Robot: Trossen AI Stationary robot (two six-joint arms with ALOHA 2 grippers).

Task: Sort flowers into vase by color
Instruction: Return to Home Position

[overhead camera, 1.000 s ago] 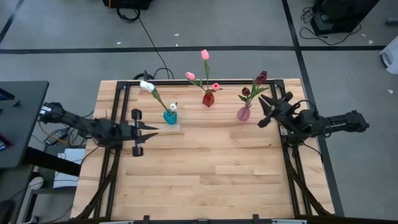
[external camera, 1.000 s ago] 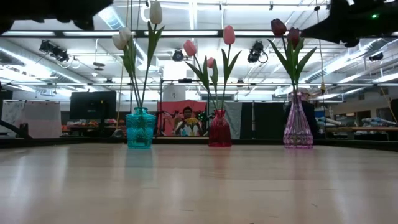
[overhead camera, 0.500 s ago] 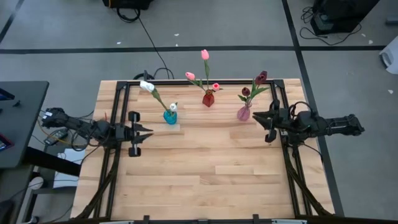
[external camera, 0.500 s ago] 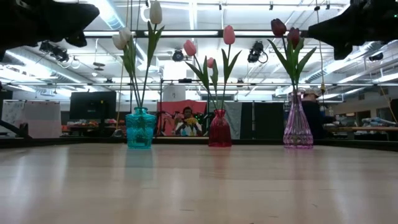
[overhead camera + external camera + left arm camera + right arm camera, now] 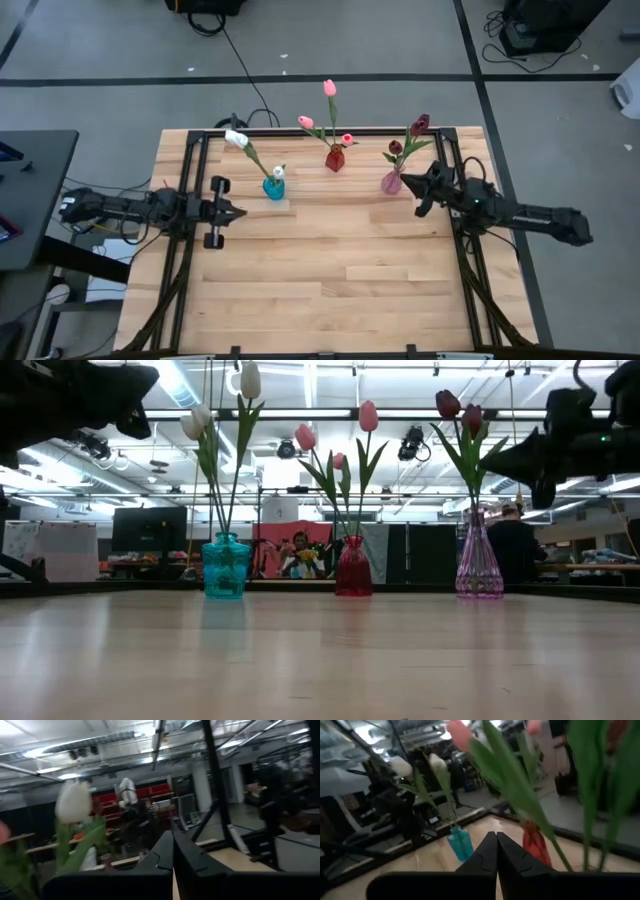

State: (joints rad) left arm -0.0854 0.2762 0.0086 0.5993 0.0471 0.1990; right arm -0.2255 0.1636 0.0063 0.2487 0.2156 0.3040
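Note:
Three small vases stand in a row near the table's far edge. The teal vase (image 5: 273, 187) holds white tulips (image 5: 236, 139). The red vase (image 5: 335, 159) holds pink tulips (image 5: 329, 88). The purple vase (image 5: 392, 182) holds dark maroon tulips (image 5: 420, 124). Each stem sticks into its vase's neck. My left gripper (image 5: 240, 211) hovers shut just left of the teal vase, pointing right; its fingers meet in the left wrist view (image 5: 173, 837). My right gripper (image 5: 417, 192) hovers shut just right of the purple vase, pointing left; its fingers meet in the right wrist view (image 5: 496, 839).
The wooden table top (image 5: 330, 270) in front of the vases is bare planks. Black frame rails (image 5: 470, 280) run along the table's left and right sides. In the low view, people (image 5: 300, 555) show in the room behind the vases.
Both arms have come down lower over the table and now lie stretched out more level. My right gripper, tilted a second ago, has turned to point level at the purple vase. My left gripper has drawn back slightly toward the table's left edge. The vases and tulips have stayed put.

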